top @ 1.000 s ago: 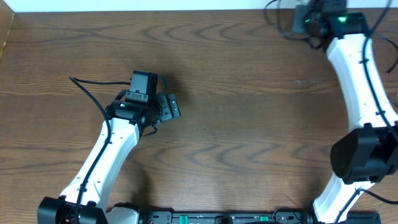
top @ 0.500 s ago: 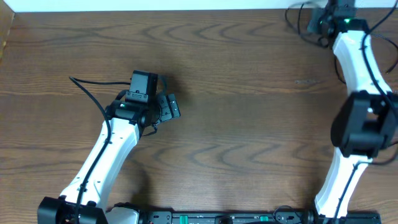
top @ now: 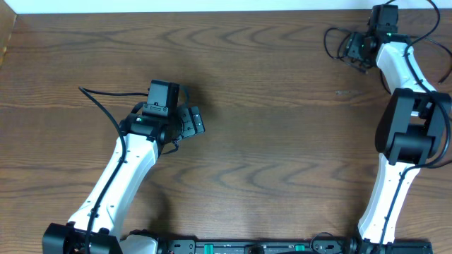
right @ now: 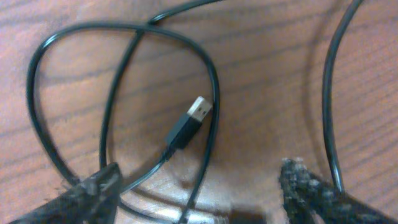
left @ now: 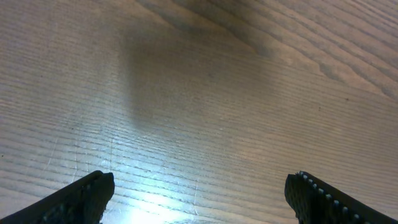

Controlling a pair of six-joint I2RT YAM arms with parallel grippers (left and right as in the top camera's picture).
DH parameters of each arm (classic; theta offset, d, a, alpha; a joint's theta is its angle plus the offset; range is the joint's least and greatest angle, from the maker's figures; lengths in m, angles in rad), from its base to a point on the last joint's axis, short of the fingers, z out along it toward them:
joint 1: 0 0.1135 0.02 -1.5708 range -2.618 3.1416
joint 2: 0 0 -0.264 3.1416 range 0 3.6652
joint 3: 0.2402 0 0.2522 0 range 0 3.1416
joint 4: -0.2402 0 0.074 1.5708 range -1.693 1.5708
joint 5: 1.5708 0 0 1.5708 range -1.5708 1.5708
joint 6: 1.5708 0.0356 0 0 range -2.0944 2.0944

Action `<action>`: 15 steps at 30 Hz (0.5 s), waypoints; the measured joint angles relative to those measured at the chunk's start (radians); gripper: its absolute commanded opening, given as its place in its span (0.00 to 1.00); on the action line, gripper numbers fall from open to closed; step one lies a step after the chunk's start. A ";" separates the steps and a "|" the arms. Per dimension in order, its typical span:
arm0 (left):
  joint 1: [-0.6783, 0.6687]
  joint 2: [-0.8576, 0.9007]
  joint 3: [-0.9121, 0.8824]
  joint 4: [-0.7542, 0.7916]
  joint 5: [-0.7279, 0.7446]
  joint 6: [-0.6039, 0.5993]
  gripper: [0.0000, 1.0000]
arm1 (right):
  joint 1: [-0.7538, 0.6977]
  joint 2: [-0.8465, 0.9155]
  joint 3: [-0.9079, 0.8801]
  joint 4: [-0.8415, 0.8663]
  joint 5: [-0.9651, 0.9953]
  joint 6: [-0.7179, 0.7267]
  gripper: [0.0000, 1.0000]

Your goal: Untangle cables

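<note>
Now the black cable lies in a loose loop near the desk's far right corner, its USB plug resting inside the loop. The right jaws stand released astride it, seemingly gripping nothing. The left jaws hang spread wide over the desk's left half.

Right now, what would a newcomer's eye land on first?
The black cable, looped on the table with its USB plug lying inside the loop, below the open right gripper at the far right corner. The left gripper hangs open over bare wood, mid-left.
</note>
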 measured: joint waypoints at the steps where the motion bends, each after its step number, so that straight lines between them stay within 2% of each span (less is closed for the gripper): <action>1: 0.000 0.000 0.000 0.000 0.000 0.000 0.93 | -0.003 -0.012 0.000 -0.019 -0.001 -0.001 0.89; 8: 0.000 0.000 0.000 0.003 0.000 0.000 0.93 | -0.004 -0.240 -0.001 -0.203 -0.018 -0.010 0.98; 15: 0.000 -0.019 0.000 -0.024 0.032 0.055 0.93 | -0.003 -0.531 0.005 -0.475 -0.082 -0.056 0.99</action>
